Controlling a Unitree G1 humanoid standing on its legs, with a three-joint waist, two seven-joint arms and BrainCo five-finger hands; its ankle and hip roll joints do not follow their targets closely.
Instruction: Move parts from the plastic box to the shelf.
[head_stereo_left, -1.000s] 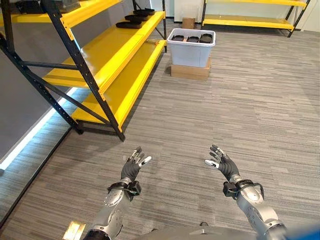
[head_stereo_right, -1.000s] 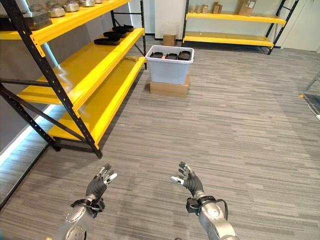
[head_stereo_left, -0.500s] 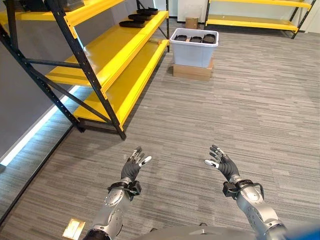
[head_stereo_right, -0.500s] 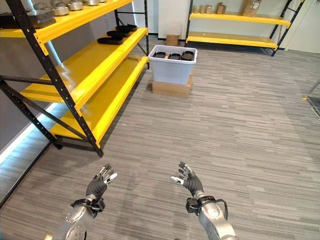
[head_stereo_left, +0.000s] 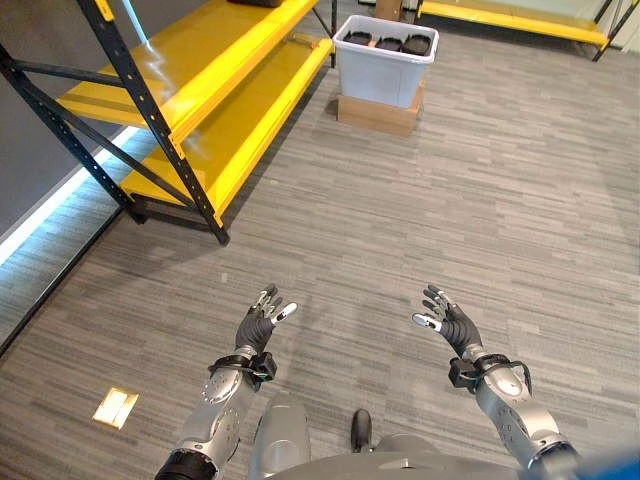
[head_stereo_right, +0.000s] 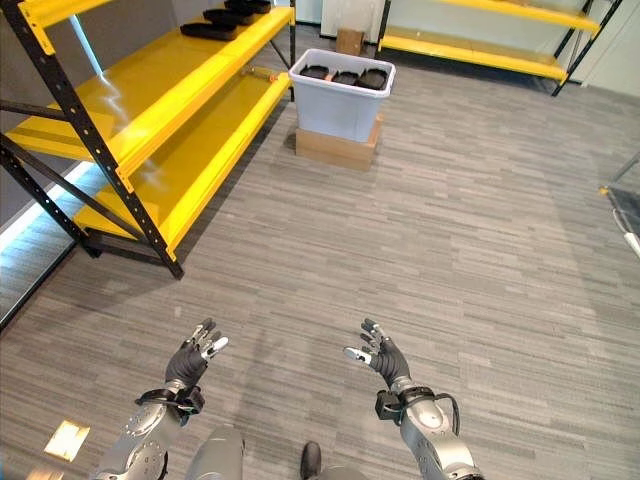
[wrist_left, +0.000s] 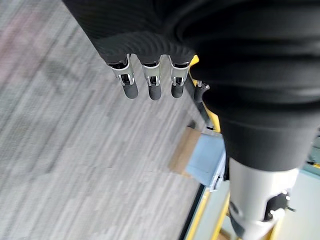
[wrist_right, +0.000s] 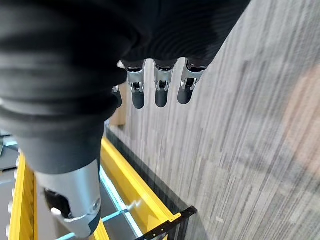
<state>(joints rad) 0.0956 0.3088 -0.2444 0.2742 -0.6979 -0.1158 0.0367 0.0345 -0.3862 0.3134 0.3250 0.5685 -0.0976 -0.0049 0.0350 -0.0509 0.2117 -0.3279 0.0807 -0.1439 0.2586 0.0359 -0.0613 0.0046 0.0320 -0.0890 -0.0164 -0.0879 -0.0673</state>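
Your head camera has tipped down since a second ago: the shelf's top level has slid out of the picture, the plastic box sits nearer the top edge, and a pale floor plate (head_stereo_left: 115, 407) has come into fuller sight at lower left. Both hands hold the same raised, empty pose as before.

At your left, the yellow shelf (head_stereo_right: 150, 110) with black uprights runs along the wall, its far end carrying a row of flat black parts (head_stereo_right: 222, 20). Low in the scene, your left hand (head_stereo_left: 259, 322) hovers over the grey plank floor (head_stereo_left: 420, 210), fingers spread and relaxed, clasping nothing; its wrist view shows the straight fingers (wrist_left: 152, 85) above bare floor. To its right, your right hand (head_stereo_left: 446, 323) mirrors it, fingers apart and empty.

Far ahead, well apart from both hands, the pale grey plastic box (head_stereo_right: 342, 95) stands on a flat cardboard box (head_stereo_right: 336, 150), just beside the shelf's end. Three dark rounded parts in the box (head_stereo_right: 346, 77) lie side by side, their tops level with its rim. Beyond it, a second yellow shelf (head_stereo_right: 470, 50) lines the back wall.
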